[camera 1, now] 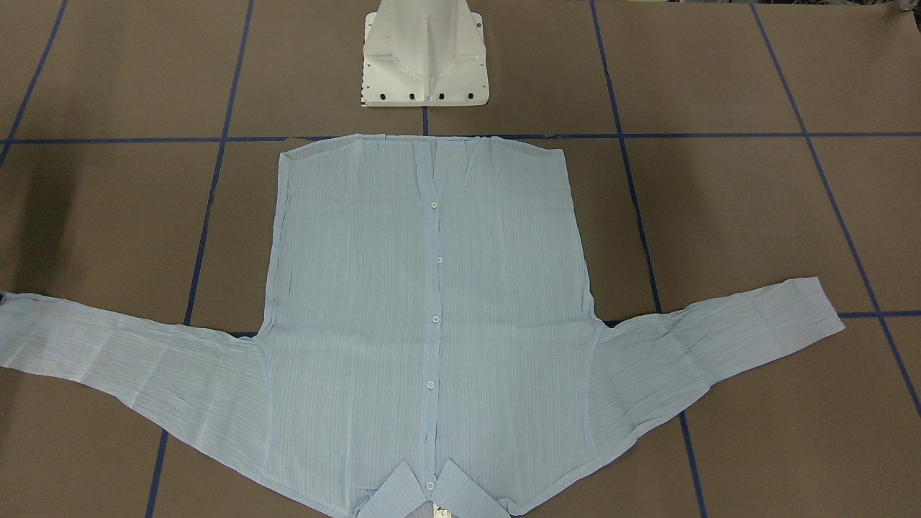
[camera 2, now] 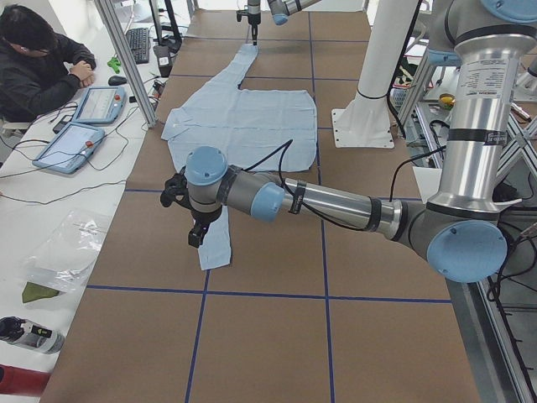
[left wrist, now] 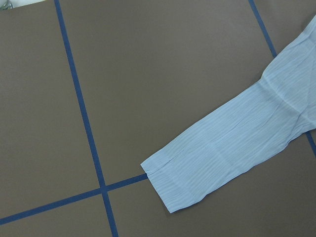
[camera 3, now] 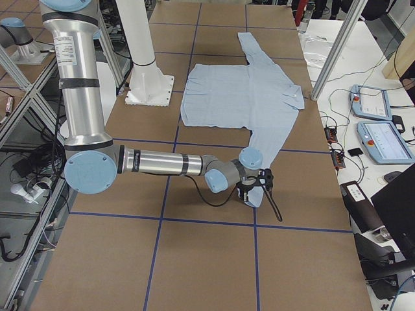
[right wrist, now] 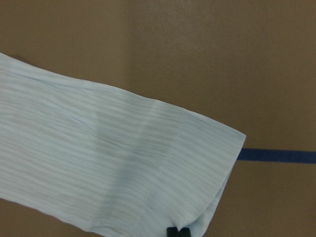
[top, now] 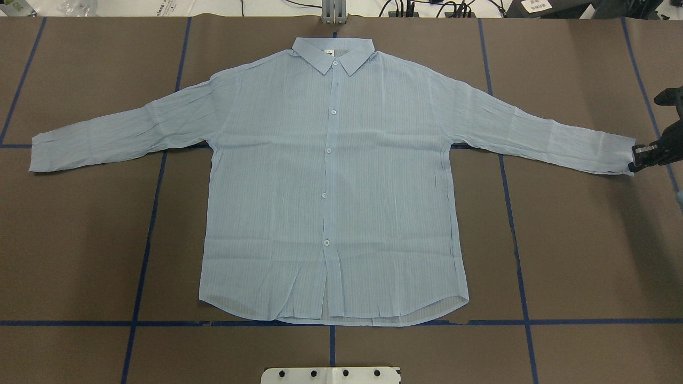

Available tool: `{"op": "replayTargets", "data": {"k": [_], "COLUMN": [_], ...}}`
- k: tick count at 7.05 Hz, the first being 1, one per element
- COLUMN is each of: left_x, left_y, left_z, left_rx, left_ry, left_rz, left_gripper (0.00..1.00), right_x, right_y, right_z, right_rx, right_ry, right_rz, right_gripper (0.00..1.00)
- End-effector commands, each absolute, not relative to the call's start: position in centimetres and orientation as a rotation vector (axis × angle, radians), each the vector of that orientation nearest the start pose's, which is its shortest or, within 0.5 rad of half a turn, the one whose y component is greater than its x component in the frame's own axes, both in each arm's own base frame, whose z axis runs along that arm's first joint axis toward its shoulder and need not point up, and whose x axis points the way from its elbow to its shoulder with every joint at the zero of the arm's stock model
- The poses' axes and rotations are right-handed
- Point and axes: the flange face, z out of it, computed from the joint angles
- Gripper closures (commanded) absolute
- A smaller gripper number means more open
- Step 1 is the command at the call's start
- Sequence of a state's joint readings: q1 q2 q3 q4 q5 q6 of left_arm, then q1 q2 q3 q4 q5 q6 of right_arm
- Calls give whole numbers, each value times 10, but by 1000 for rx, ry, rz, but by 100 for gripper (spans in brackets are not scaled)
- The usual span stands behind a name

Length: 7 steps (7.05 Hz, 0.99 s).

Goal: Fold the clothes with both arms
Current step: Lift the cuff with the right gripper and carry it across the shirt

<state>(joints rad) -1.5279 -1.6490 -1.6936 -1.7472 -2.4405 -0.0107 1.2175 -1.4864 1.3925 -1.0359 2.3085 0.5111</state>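
Observation:
The pale-blue striped shirt (top: pixel 331 176) lies flat and buttoned on the brown table, collar on the far side from the robot and both sleeves stretched outward. My right gripper (top: pixel 637 159) is down at table level at the end of the right sleeve. In the right wrist view its fingertips (right wrist: pixel 178 232) sit close together on the corner of the cuff (right wrist: pixel 207 163), shut on it. My left gripper (camera 2: pixel 195 233) hovers above the left sleeve's cuff (left wrist: pixel 177 182). It shows only in the exterior left view, so I cannot tell whether it is open or shut.
The white pedestal base (top: pixel 331 375) stands just behind the shirt's hem. Blue tape lines (top: pixel 155 213) grid the table. A person (camera 2: pixel 33 59) sits at a side desk with tablets (camera 2: pixel 71 143) past the collar side. An aluminium post (camera 2: pixel 126 59) stands at that edge.

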Motion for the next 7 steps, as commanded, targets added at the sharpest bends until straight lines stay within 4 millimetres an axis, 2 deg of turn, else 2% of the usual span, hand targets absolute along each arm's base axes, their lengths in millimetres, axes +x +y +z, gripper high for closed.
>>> {"op": "replayTargets", "data": {"k": [1, 2, 3, 4, 5, 6, 7], "left_x": [-34, -34, -34, -34, -34, -34, -35], "left_y": [-536, -536, -536, -535, -534, -533, -531], "left_z": [531, 531, 531, 533, 534, 537, 539], "left_rx": [330, 330, 329, 327, 324, 319, 315], "left_ry": [869, 869, 869, 869, 867, 867, 868], "left_rz": [194, 194, 193, 193, 192, 190, 188], "left_gripper": [0, 0, 0, 0, 0, 0, 0], "right_x": [-100, -102, -108, -128, -161, -193, -234], "right_y": [-530, -531, -540, -559, -574, -590, -601], "right_z": [560, 519, 472, 421, 363, 301, 237], "right_rx": [227, 288, 338, 362, 396, 382, 383], "right_ry": [-966, -1010, -1059, -1132, -1180, -1235, -1274], "right_rz": [-55, -98, -134, -200, -266, -237, -223], "right_gripper": [100, 100, 100, 100, 100, 100, 100]}}
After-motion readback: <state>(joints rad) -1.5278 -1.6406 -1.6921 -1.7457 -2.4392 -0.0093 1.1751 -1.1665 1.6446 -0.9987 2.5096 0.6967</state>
